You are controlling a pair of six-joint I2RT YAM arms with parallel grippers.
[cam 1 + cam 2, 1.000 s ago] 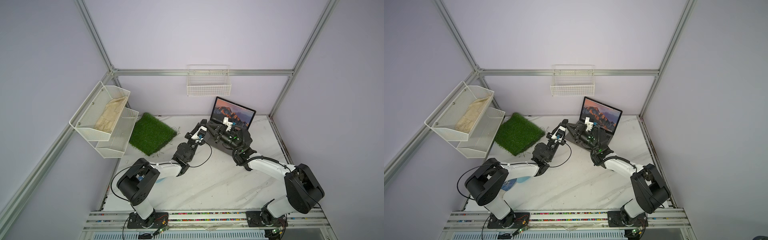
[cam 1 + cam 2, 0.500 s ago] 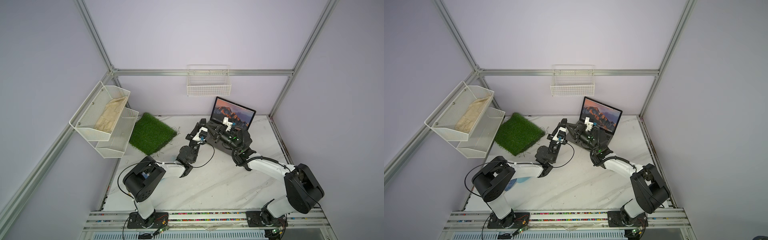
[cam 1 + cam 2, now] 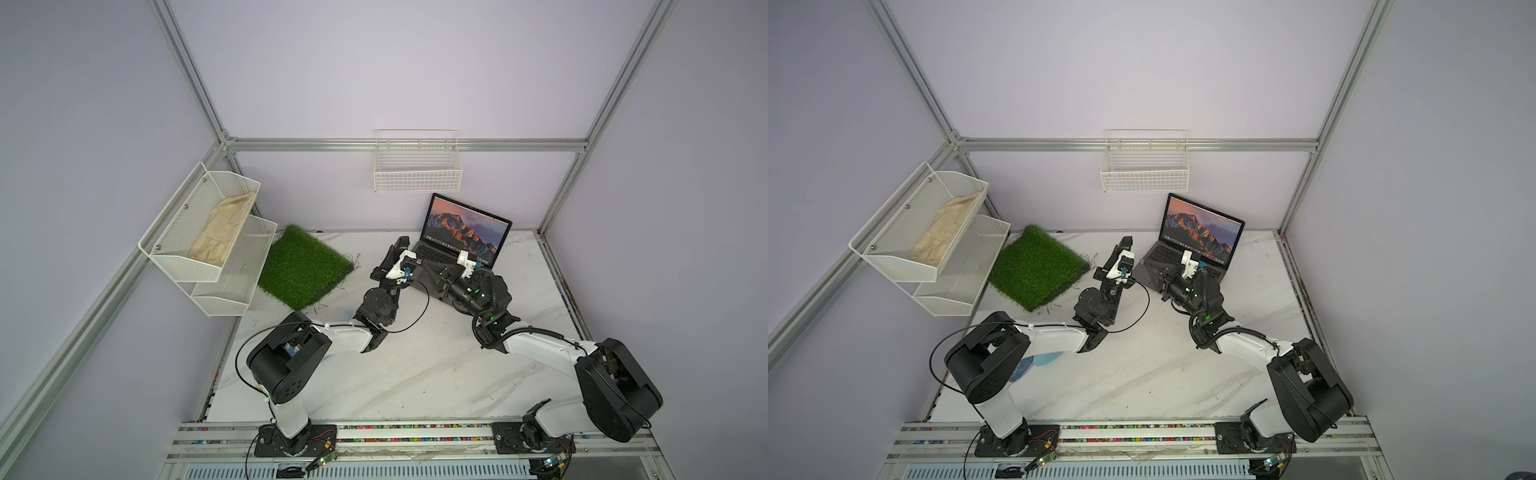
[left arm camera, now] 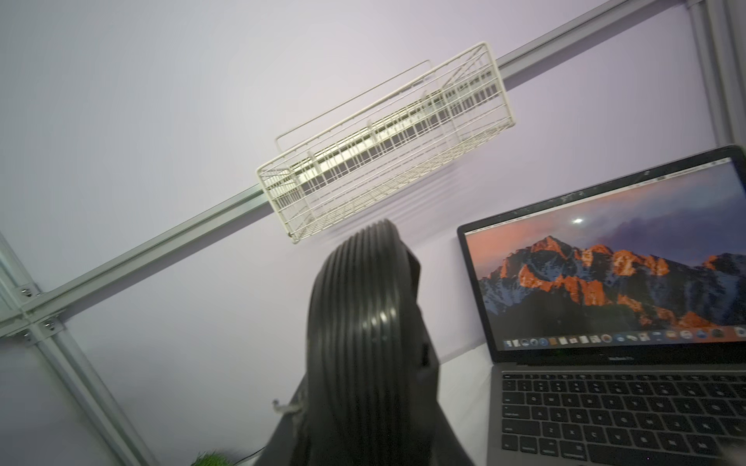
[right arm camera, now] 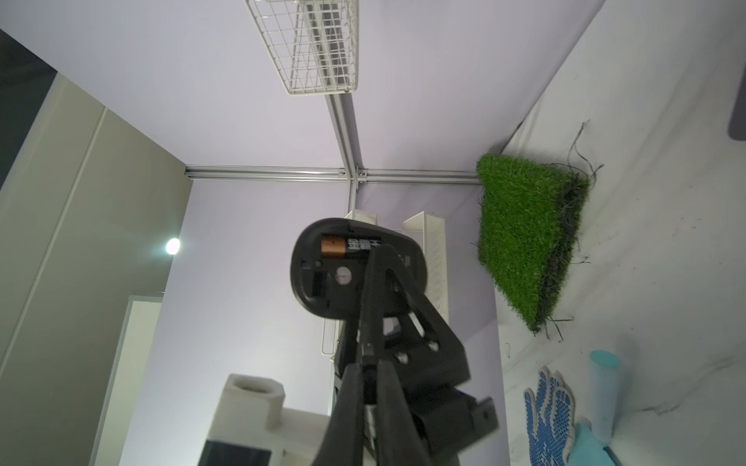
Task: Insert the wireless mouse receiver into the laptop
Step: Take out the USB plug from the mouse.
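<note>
Left gripper (image 3: pixel 400 246) tight around upturned mouse (image 5: pixel 323 278) beside laptop (image 3: pixel 465 230); right gripper (image 5: pixel 377 253) fully closed, tips at battery bay (image 5: pixel 347 247).

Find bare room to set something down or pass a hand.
Free: the white marble table between both arms and the front rail; the strip right of the dark-grey laptop. Crowded: the laptop's near-left corner, where the left gripper, holding the black oval mouse, meets the right gripper.

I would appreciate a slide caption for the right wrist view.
The right gripper, shut, reaches the uncovered underside of the black mouse beside its battery; grass mat beyond.
</note>
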